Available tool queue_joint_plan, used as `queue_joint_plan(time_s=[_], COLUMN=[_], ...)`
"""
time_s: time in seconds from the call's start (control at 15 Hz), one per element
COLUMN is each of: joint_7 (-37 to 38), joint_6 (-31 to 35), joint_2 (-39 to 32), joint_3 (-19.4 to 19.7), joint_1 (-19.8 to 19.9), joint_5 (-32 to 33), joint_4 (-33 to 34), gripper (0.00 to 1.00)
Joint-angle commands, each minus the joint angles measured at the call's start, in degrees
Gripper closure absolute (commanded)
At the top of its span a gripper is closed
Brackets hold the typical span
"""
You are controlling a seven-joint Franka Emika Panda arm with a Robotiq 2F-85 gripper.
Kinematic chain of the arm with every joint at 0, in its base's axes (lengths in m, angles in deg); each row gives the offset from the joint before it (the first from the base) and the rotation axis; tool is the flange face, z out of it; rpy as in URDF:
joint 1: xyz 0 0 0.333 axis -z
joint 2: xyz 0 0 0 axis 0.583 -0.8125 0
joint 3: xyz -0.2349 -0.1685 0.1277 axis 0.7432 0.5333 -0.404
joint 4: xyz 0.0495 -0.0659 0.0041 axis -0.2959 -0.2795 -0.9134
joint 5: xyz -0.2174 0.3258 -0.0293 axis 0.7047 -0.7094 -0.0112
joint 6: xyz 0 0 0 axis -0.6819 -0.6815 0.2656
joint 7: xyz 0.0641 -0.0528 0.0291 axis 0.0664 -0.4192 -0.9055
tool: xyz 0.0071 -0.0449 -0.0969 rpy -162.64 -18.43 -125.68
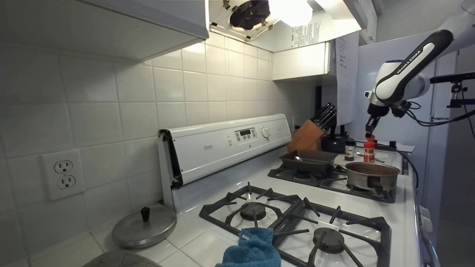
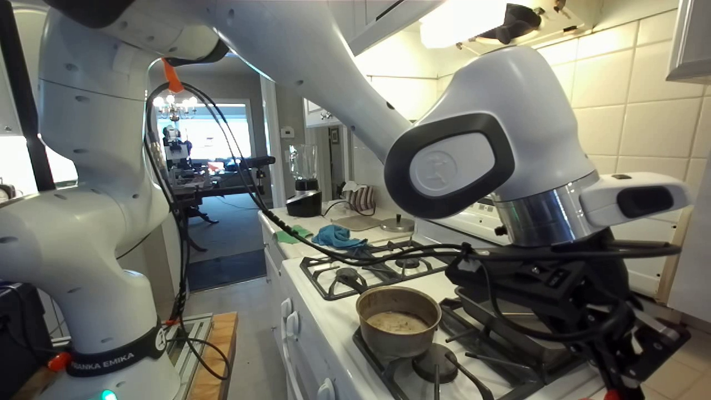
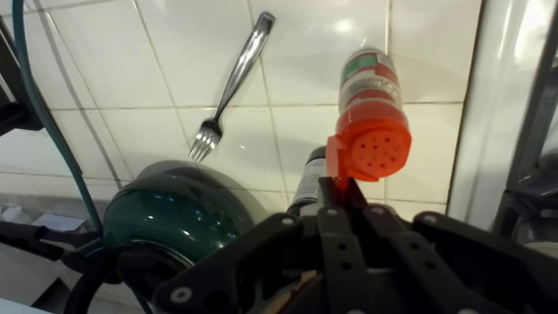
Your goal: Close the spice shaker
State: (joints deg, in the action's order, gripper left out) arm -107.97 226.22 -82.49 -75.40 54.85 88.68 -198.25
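Observation:
The spice shaker point(image 3: 370, 117) stands upright on the tiled counter, its red top showing the sifter holes. Its red flip lid point(image 3: 335, 159) stands raised on one side of the top. My gripper point(image 3: 341, 185) comes in from the bottom of the wrist view, its two fingertips close together with the raised lid between them. In an exterior view the shaker point(image 1: 369, 151) stands behind the pot, with the gripper point(image 1: 369, 132) at its lid from above. In an exterior view only a bit of red point(image 2: 611, 395) shows at the bottom edge, under the gripper.
A dark-capped spice jar point(image 3: 311, 181) stands close beside the shaker. A fork point(image 3: 237, 78) and a green kettle point(image 3: 174, 209) are on the counter. A pot point(image 1: 372, 176) and a dark pan point(image 1: 308, 160) stand on the stove. A knife block point(image 1: 306, 136) is behind.

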Motion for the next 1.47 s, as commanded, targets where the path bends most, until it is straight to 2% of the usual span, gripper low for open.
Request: queue_joint_plan(time_s=[0.0,0.2,0.27,0.47,0.8,0.93,1.0,1.27,1.4], joint_7=[1.8,1.7,1.8,1.8,2.5,2.8,3.0,4.3,4.8], joint_6=[-1.3,-1.6,-1.6,-2.3,-3.5,-3.7,-3.9,-4.6,-5.0], joint_2=[-0.6,-0.7,-0.7,-0.8,-1.0,-1.3,-1.5,-1.7,-1.7], joint_3=[0.1,0.0,0.0,-0.2,-0.4,-0.4,-0.4,-0.1,0.1], joint_1=[-0.5,-0.4,-0.4,-0.4,-0.7,-0.8,-0.8,-0.8,-0.6], joint_5=[1.0,0.7,0.7,0.5,0.2,0.2,0.1,0.2,0.0], joint_4=[-1.9,-1.9,-1.9,-2.2,-2.8,-2.9,-3.0,-2.9,-2.8], gripper=[0.99,0.99,0.93,0.65,0.32,0.24,0.12,0.0,0.0])
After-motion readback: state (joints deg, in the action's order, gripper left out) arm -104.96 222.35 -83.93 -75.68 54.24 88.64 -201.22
